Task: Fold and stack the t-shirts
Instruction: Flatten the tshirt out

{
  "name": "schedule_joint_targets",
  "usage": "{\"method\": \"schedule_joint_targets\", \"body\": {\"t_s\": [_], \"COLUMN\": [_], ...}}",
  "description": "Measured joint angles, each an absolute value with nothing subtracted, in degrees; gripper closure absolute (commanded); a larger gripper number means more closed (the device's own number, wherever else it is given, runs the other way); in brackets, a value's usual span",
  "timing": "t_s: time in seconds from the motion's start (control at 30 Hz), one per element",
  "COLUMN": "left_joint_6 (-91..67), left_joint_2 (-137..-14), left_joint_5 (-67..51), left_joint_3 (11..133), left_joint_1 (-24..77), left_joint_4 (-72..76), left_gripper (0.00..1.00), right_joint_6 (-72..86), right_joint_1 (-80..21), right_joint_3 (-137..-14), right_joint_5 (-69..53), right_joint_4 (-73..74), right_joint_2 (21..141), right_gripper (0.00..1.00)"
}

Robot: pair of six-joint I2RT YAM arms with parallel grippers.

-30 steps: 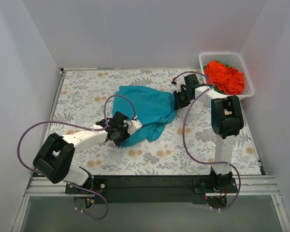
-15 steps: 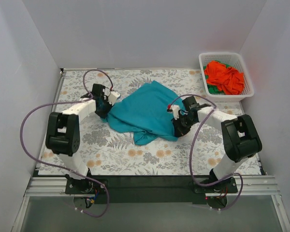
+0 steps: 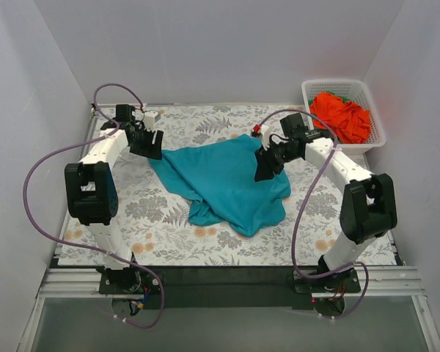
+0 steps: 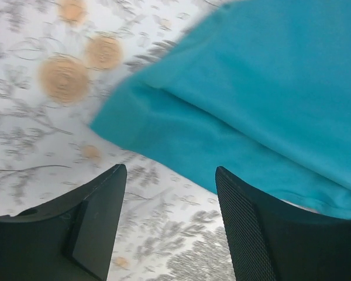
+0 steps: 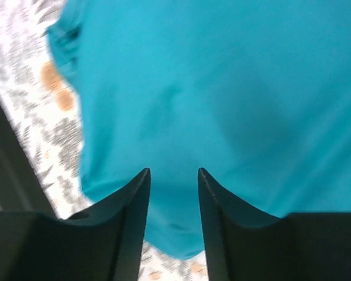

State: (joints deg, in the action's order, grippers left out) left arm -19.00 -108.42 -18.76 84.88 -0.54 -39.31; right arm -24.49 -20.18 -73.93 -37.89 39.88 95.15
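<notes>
Top external view: teal-blue t-shirt (image 3: 224, 183) lies loosely spread on the floral table (image 3: 132, 213), roughly mid-table. It is not folded. One corner is drawn out toward the far left, and a rumpled lobe lies toward the near edge.

Left gripper (image 3: 148, 143) sits at that far-left corner. From above I cannot tell whether it touches the cloth.

Left wrist view: left gripper (image 4: 169, 172) has its fingers (image 4: 96, 216) wide apart with nothing between them. The hemmed edge of the teal-blue t-shirt (image 4: 269, 99) lies just beyond the fingertips, and bare floral table (image 4: 41, 134) lies beside and under them.

Right gripper (image 3: 268, 165) is over the right-hand part of the shirt, close to its far-right edge.

Right wrist view: right gripper (image 5: 173, 172) has its fingers (image 5: 131, 225) apart by a narrow gap. The teal-blue t-shirt (image 5: 222, 88) fills most of the picture beneath them and shows through the gap. No cloth appears pinched, though the picture is blurred. A strip of table (image 5: 47, 117) shows on the left.

White lattice basket (image 3: 305, 89) stands at the far right corner, well apart from the teal shirt. It holds the crumpled orange-red t-shirt (image 3: 342, 117), with a bit of the green t-shirt (image 3: 320, 135) showing under it.
</notes>
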Motion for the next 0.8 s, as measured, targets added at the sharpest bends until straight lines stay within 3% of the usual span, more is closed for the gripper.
{"method": "schedule_joint_targets", "body": {"t_s": [0.2,0.4,0.57,0.8], "left_joint_6": [-25.08,-30.28,-33.30,-35.24], "left_joint_2": [-104.22,-103.90,-104.31,-109.01], "left_joint_5": [-25.36,-27.92,-29.10,-24.86], "left_joint_3": [75.92,68.55,67.11,70.17], "left_joint_1": [0.51,2.31,4.49,3.25], "left_joint_4": [-40.23,-38.85,-36.71,-36.56], "left_gripper": [0.46,0.52,0.64,0.76], "right_joint_6": [-22.04,-21.21,-21.04,-22.04], "right_joint_1": [-20.01,-20.01,-19.94,-20.29], "right_joint_3": [-84.14,-86.06,-85.27,-75.53], "right_joint_5": [-30.26,-23.68,-20.75,-19.46], "right_joint_4": [36.53,35.66,33.78,28.16], "right_joint_2": [109.21,118.26,118.65,112.40], "right_gripper": [0.67,0.82,0.99,0.99]}}
